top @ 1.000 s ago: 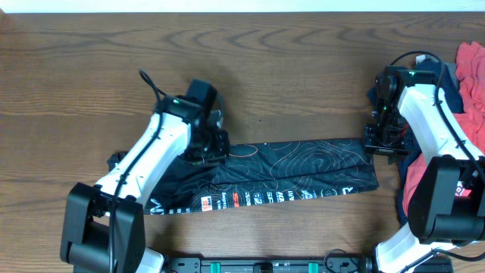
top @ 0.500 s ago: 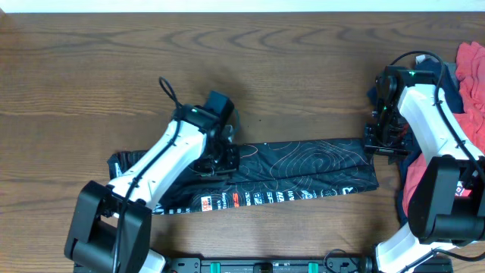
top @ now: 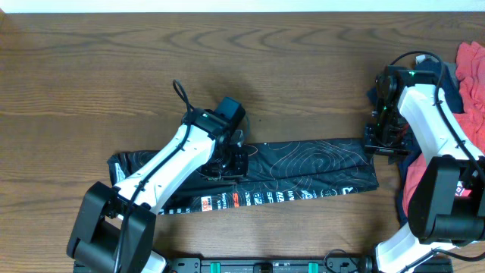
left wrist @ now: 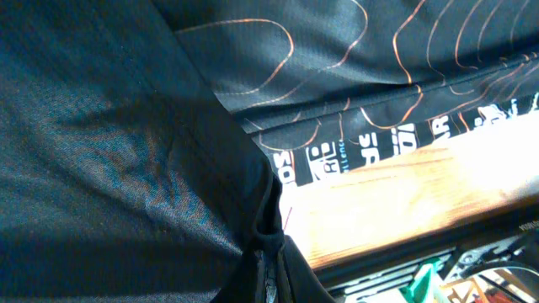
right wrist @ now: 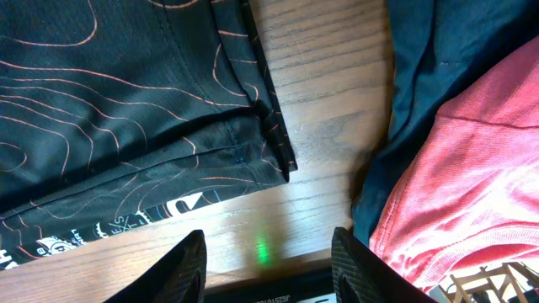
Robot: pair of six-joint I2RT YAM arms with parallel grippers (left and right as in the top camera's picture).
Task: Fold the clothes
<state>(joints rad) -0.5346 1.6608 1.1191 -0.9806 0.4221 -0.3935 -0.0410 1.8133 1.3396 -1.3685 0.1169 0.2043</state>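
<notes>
The jersey (top: 303, 171) lies as a long strip on the table (top: 227, 68), its long axis running 9 to 3 o'clock. The left gripper (top: 233, 161) sits over the strip's middle, fingers pinched shut on a bunch of its cloth. The strip's far end lies at 3 o'clock from it. The right gripper (top: 377, 145), fingers spread and empty, hangs at that end's 12 o'clock corner and is the nearer arm there. The tees (top: 470, 61) lie further toward 3 o'clock.
</notes>
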